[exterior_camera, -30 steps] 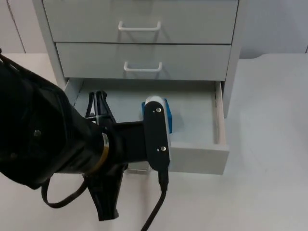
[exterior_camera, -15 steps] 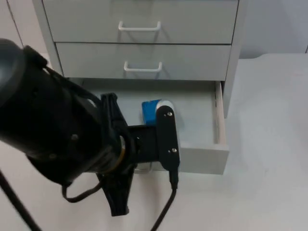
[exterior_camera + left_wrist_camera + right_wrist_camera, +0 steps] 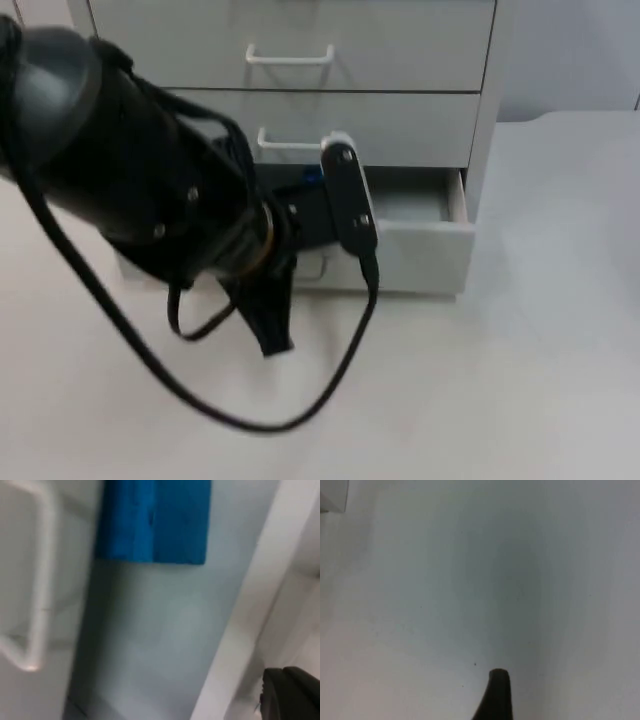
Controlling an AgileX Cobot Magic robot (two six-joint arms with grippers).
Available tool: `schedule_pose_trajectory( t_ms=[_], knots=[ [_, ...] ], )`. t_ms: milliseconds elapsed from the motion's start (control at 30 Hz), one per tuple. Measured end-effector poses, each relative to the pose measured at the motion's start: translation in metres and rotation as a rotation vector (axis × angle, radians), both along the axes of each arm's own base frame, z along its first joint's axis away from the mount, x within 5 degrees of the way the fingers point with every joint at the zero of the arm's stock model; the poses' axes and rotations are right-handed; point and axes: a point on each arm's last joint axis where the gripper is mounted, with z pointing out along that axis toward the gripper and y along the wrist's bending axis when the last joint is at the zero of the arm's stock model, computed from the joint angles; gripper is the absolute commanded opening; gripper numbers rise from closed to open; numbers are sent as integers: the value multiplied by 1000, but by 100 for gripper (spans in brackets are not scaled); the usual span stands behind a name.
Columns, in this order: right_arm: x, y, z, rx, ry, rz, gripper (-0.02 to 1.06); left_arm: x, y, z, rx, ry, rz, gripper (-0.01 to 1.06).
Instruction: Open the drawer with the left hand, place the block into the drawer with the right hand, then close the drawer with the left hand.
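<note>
Top view gives me one cabinet [image 3: 487, 110] with three drawers: two shut above, each with a white handle [image 3: 290, 56], and the bottom drawer [image 3: 425, 250] now only partly open. A second ago it stood pulled well out; since then its front has travelled back toward the cabinet and my left arm has gone with it. The left gripper [image 3: 268, 318] hangs at the drawer front; its jaws are shut. One blue block [image 3: 311, 178] lies inside the drawer, a sliver of it visible past the arm; my left wrist view has it flat on the drawer floor [image 3: 152, 520]. I can read no labels or writing. The right gripper [image 3: 495, 700] waits over bare table [image 3: 480, 580], jaw state unclear.
</note>
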Motion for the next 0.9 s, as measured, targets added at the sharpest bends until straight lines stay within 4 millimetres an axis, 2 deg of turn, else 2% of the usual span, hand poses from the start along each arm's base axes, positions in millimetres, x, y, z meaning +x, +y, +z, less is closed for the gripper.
schedule_pose_trajectory(
  t_ms=[133,167,467,733,900],
  knots=[
    [0,0,0,0,0,0,68,24,7,-2,-32,-4,46,0],
    [0,0,0,0,0,0,68,24,7,-2,-32,-4,46,0],
    [0,0,0,0,0,0,68,65,9,-3,-90,-42,118,0],
    [0,0,0,0,-1,0,68,71,15,-8,-107,-49,180,0],
    [1,0,1,0,-13,1,68,58,12,-8,-86,-47,176,0]
  ],
)
